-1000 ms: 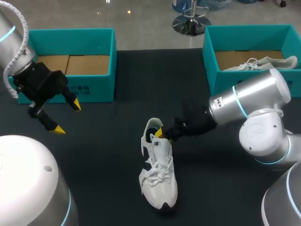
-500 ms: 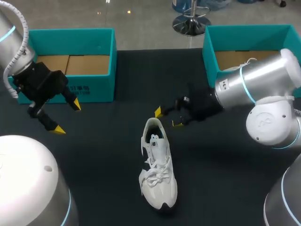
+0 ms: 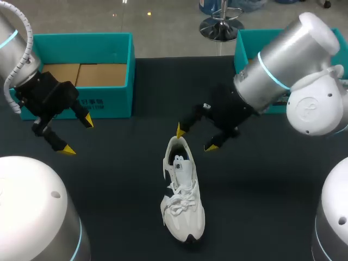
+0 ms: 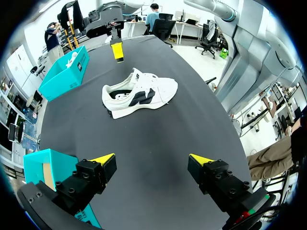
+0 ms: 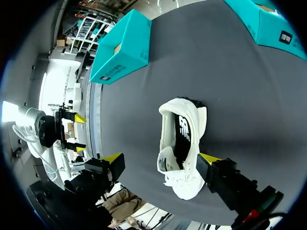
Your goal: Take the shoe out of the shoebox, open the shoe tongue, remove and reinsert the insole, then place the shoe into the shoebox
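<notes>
Resting on the table point(image 3: 109, 190) — one shoe point(image 3: 182, 196), two shoeboxes point(image 3: 109, 103) point(image 3: 244, 49).

Right gripper point(image 3: 194, 138) out of the shoe point(image 3: 182, 190) collar, now raised, wide apart above its heel.

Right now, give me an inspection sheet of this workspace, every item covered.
Surface: dark table, flat.
Job's things: white shoe upright on its sole mid-table, outside both boxes; left shoebox open, cardboard floor showing; right shoebox partly hidden by the right arm.
Clutter: nothing seen.
Grippers: left gripper open, empty, beside the left shoebox; right gripper open, empty, over the shoe's heel.
Cables: grey hose along the left arm.
Surroundings: office with desks, chairs and people.
</notes>
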`<state>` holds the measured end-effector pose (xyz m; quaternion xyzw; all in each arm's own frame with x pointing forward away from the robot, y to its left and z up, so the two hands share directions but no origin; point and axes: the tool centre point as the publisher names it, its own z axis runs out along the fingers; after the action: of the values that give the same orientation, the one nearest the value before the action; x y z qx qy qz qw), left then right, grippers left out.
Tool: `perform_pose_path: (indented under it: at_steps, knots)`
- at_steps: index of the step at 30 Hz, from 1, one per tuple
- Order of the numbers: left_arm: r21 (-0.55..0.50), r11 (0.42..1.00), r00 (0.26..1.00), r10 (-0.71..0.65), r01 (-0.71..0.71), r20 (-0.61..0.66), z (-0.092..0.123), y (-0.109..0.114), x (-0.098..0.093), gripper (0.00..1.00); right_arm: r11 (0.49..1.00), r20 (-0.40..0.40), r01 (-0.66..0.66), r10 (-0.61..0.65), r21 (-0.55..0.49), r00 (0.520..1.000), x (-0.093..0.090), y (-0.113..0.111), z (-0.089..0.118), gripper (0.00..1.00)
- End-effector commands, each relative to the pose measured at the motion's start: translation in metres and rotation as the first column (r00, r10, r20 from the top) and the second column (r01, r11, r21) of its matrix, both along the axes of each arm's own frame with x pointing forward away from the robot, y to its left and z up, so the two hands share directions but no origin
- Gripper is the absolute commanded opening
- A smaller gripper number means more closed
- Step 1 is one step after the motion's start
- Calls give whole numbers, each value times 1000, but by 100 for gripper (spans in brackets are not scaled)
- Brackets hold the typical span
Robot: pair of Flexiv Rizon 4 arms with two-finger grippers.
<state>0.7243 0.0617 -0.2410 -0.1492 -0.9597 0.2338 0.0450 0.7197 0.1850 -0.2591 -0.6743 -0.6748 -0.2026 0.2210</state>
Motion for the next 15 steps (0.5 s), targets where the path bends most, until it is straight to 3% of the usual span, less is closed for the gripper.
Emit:
perform_pose_path:
  at_steps: [1, 3, 4, 5, 6, 7, 15]
  knots:
    - [2, 1000, 1000, 0, 0, 0, 0, 1, 0, 100, 956, -20, -24, 19, -292, 1000, 7, 14, -4, 100]
    - [2, 1000, 1000, 0, 0, 0, 0, 1, 0, 100, 945, -25, -47, 41, -323, 999, 10, 19, -4, 100]
    - [2, 1000, 1000, 0, 0, 0, 0, 1, 0, 100, 944, -21, -49, 45, -328, 999, 11, 21, -3, 91]
    - [2, 1000, 1000, 0, 0, 0, 0, 1, 0, 100, 942, -15, -49, 46, -333, 999, 12, 24, -2, 47]
    - [2, 1000, 1000, 0, 0, 0, 0, 1, 0, 100, 940, -12, -51, 50, -338, 999, 13, 26, -2, 13]
    - [2, 1000, 1000, 0, 0, 0, 0, 1, 0, 100, 938, -10, -55, 54, -343, 998, 14, 28, -2, 0]
    - [2, 1000, 1000, 0, 0, 0, 0, 1, 0, 100, 927, -32, -70, 63, -368, 998, 15, 37, -16, 0]
